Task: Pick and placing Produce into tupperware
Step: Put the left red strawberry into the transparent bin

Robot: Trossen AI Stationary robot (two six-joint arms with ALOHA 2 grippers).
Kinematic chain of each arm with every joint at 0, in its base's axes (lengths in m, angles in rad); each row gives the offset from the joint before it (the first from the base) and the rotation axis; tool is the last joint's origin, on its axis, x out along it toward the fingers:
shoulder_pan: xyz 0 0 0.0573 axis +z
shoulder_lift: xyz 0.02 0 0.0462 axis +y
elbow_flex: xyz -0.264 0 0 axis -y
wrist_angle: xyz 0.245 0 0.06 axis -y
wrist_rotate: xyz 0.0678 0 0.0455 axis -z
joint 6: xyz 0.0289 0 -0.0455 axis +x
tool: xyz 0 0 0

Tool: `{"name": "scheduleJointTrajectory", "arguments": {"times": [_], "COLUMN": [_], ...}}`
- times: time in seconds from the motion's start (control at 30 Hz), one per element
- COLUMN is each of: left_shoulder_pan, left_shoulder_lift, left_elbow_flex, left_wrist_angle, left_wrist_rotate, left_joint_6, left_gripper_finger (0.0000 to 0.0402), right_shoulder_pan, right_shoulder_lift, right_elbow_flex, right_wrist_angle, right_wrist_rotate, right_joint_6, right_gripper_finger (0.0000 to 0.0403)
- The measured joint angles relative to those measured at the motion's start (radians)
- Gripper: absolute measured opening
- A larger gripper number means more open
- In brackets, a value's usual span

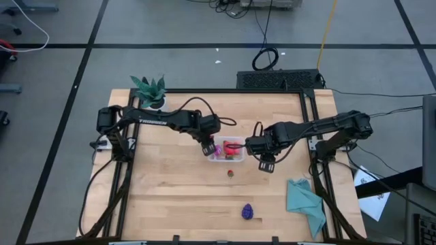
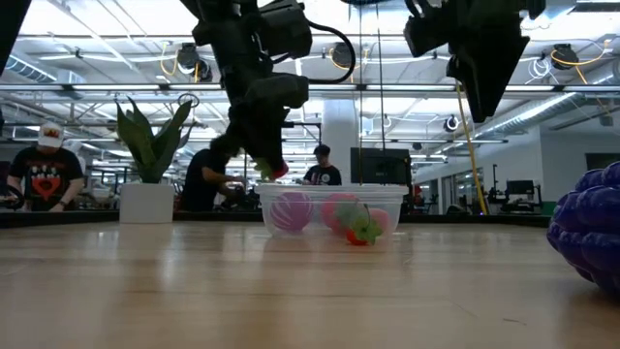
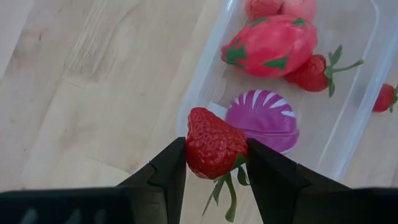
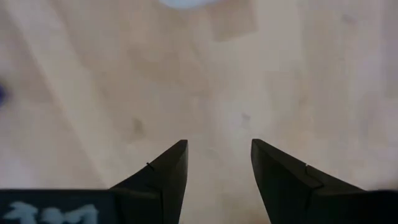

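My left gripper (image 1: pixel 209 149) hangs over the left end of the clear tupperware (image 1: pixel 216 156), shut on a red strawberry (image 3: pixel 213 146). The tupperware (image 3: pixel 354 134) holds a big red piece (image 3: pixel 268 45), a magenta ball (image 3: pixel 264 118) and small strawberries (image 3: pixel 314 73). In the low view the tub (image 2: pixel 332 208) stands on the table under that gripper (image 2: pixel 274 170). A small strawberry (image 1: pixel 231 173) lies on the table near the tub. The dark purple cluster (image 1: pixel 248 211) rests nearer the front edge (image 2: pixel 591 228). My right gripper (image 1: pixel 266 165) is open over bare wood right of the tub (image 4: pixel 217 155). My left gripper pinches the strawberry's sides (image 3: pixel 193 152) between its two fingers (image 3: pixel 171 165), coming from above and pointing down. The berry is lifted clear, above the tub's left rim, its green stem (image 3: pixel 229 190) trailing back between the fingers.
A green potted plant (image 1: pixel 150 90) stands at the far left corner of the table. A teal cloth (image 1: pixel 304 202) lies at the near right. Bare wood spreads in front of the tub. People sit in the room beyond the table (image 2: pixel 44 170).
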Motion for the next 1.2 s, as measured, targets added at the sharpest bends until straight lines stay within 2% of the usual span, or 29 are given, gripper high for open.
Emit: {"name": "scheduleJointTrajectory", "arguments": {"times": [0.23, 0.6, 0.8, 1.2], "left_shoulder_pan": [-0.002, -0.009, -0.006, -0.004], "left_shoulder_lift": [0.0, 0.006, 0.038, 0.144], "left_elbow_flex": [0.0, 0.0, 0.001, 0.039], "left_wrist_angle": [0.009, 0.077, 0.13, 0.141], "left_wrist_rotate": [0.0, 0.014, 0.04, 0.095], "left_joint_6": [0.005, 0.02, 0.02, 0.033], "left_gripper_finger": [0.015, 0.015, 0.015, 0.015], "right_shoulder_pan": [-0.045, -0.122, -0.123, -0.122], "right_shoulder_lift": [-0.044, -0.231, -0.31, -0.321], "right_elbow_flex": [0.0, 0.0, 0.0, 0.0], "right_wrist_angle": [-0.029, -0.021, 0.028, 0.077], "right_wrist_rotate": [0.057, 0.107, 0.107, 0.106], "right_joint_6": [-0.022, -0.009, 0.005, -0.021], "right_gripper_finger": [0.0169, 0.0169, 0.0169, 0.0169]}}
